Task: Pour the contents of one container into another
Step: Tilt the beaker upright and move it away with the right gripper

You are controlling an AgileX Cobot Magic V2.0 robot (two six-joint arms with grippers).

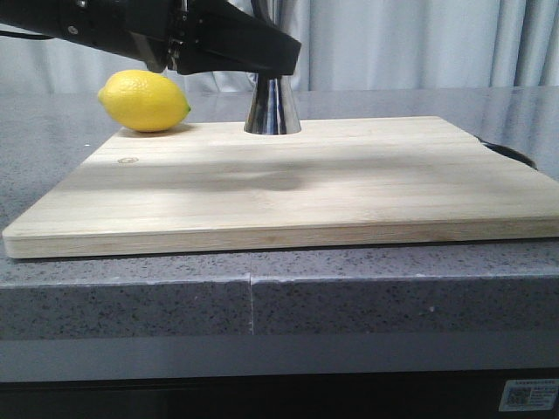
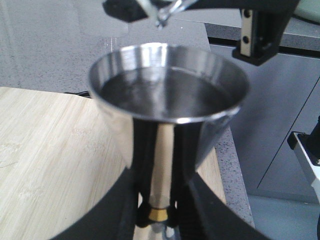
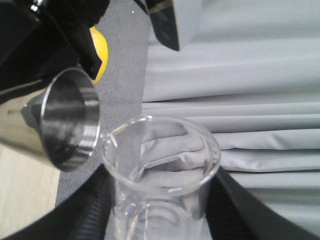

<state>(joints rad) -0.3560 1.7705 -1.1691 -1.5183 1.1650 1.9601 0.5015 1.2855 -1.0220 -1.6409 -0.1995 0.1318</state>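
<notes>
Steel catches the eye first: the jigger (image 1: 272, 109) is held upright above a pale wooden cutting board (image 1: 288, 188), its lower cone flaring clear of the wood, its upper half hidden in the front view behind a black arm (image 1: 218, 39) reaching across from the left. Just left of it, at the board's far corner, lies a yellow lemon (image 1: 144, 100). The board rests on a speckled grey stone worktop (image 1: 131, 301), with grey curtains (image 1: 419, 44) hanging behind.

From the left wrist view, the left pincer (image 2: 159, 220) has its dark fingers (image 2: 127, 205) closed either side of the jigger's (image 2: 167, 100) narrow waist, where the thin gold band (image 2: 158, 214) shows; the upper cup is open towards the camera, its inside dark and shiny, though whether liquid sits in it I cannot tell. Right above its rim hangs the glass lip of the beaker (image 2: 167, 12).

The right wrist view shows the right pincer (image 3: 160, 210) with its black fingers (image 3: 92, 210) clamped on both sides of the clear glass beaker (image 3: 160, 170), which is tipped over so its pouring lip sits just beside the jigger's (image 3: 67, 120) rim. The beaker's mouth looks clear, with curtain folds visible straight through the glass. Part of the lemon (image 3: 100, 55) peeps out beyond the jigger.
</notes>
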